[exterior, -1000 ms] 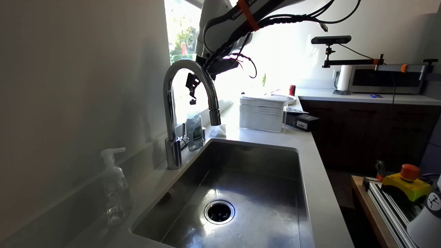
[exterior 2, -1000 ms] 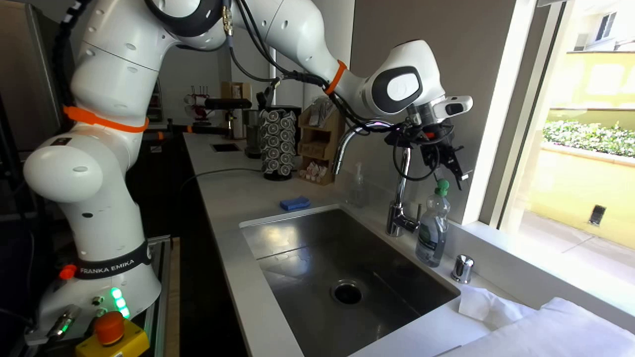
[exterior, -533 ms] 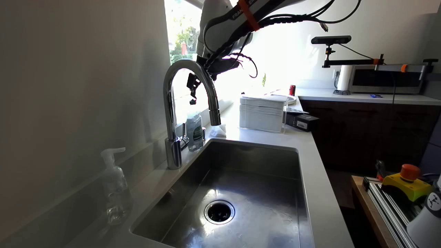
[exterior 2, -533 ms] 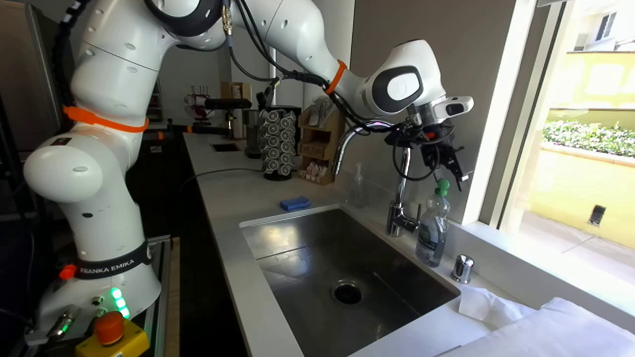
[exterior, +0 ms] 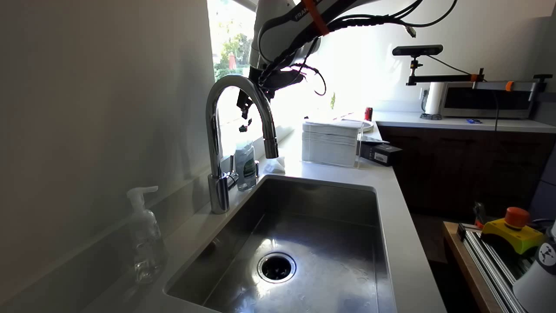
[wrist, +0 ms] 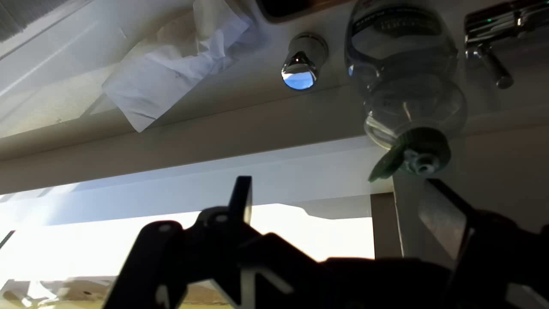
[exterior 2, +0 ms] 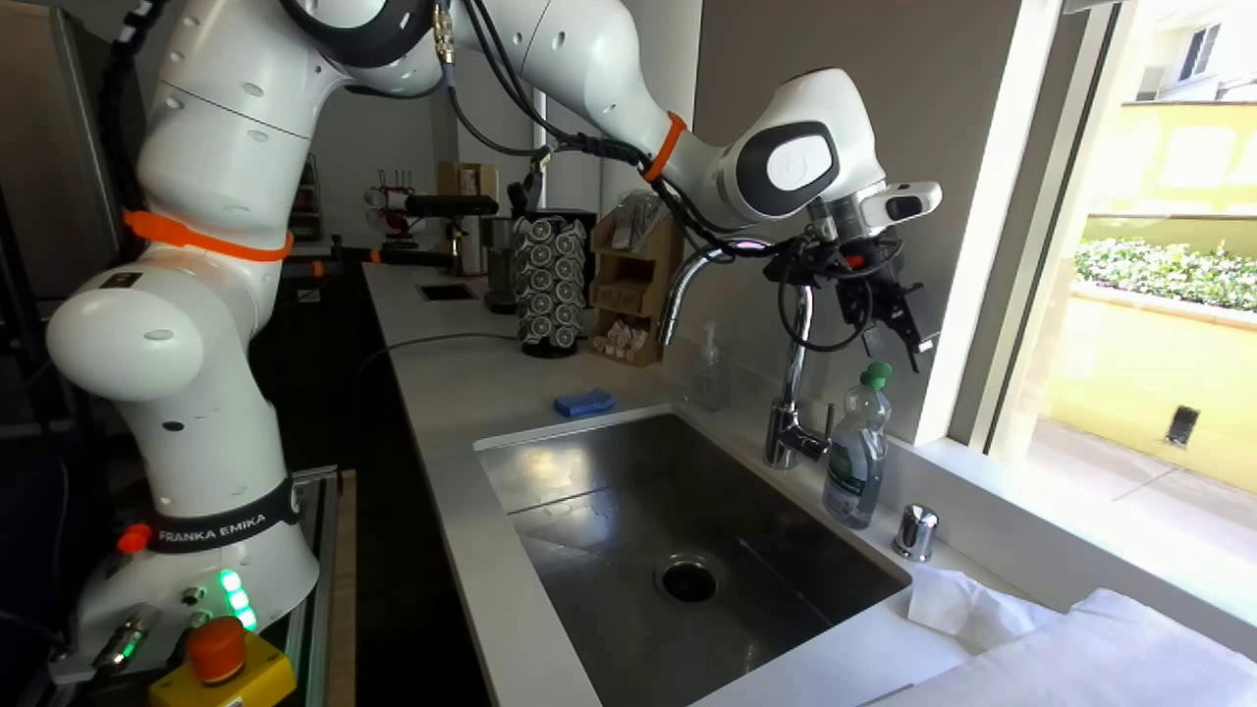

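A clear dish-soap bottle point(exterior 2: 856, 466) stands upright on a pale bench point(exterior 2: 462, 383), at the back edge of the sink point(exterior: 321, 237), just beside a chrome faucet point(exterior: 218, 193). Above it hangs the pincer point(wrist: 338, 179), its fingers spread wide with nothing between them and, in an exterior view, apart from the bottle's green cap point(exterior 2: 876, 374). In the wrist view that cap lies close to one fingertip rather than midway in the gap, so a straight descent could knock the finger on it and tip the bottle. The flip lid point(wrist: 388, 164) stands open, and a bump or hard squeeze might push soap out through the bare nozzle point(wrist: 425, 165). Room around the bottle looks tight: the faucet lever point(wrist: 495, 66) is on one side and a chrome knob point(wrist: 305, 60) on the other, so a badly placed finger could strike either, and a toppled bottle may drop into the sink. A loop of black cable point(exterior 2: 823, 350) sags near the faucet's neck, where a sideways swing might snag it. Bright glare from the window point(exterior 2: 1110, 344) could also make the see-through plastic hard to judge, inviting a missed grasp
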Motion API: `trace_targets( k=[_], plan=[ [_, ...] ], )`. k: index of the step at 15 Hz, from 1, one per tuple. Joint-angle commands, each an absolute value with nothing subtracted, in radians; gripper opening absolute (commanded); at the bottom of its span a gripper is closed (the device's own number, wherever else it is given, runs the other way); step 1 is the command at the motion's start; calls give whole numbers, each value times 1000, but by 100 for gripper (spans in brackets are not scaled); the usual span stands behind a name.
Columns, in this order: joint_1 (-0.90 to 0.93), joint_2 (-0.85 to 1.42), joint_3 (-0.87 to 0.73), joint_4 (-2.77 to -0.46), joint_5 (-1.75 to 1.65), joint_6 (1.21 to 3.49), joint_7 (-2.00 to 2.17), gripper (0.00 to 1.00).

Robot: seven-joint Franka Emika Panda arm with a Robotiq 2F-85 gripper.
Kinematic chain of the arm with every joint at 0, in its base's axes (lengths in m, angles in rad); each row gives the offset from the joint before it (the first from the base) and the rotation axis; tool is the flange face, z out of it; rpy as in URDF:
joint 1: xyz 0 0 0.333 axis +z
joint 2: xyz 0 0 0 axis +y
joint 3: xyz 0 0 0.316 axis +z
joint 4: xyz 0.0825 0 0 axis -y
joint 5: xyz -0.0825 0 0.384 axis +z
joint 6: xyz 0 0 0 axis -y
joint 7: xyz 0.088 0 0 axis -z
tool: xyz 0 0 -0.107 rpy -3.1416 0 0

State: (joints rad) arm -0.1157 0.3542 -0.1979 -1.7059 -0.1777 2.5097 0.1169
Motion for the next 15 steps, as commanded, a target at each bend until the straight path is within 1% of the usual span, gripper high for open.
trace_targets(
  k=[1, 6, 12, 13, 15],
  plan=[
    [-109, 327, -200, -1733, -188, 2487, 128, 100],
    [-143, 315, -174, -1749, -108, 2503, 98, 100],
    [-209, 301, -130, -1753, 112, 2505, 50, 100],
    [-183, 331, -154, -1714, 51, 2507, 82, 100],
    [-195, 330, -150, -1714, 79, 2506, 70, 100]
  ],
)
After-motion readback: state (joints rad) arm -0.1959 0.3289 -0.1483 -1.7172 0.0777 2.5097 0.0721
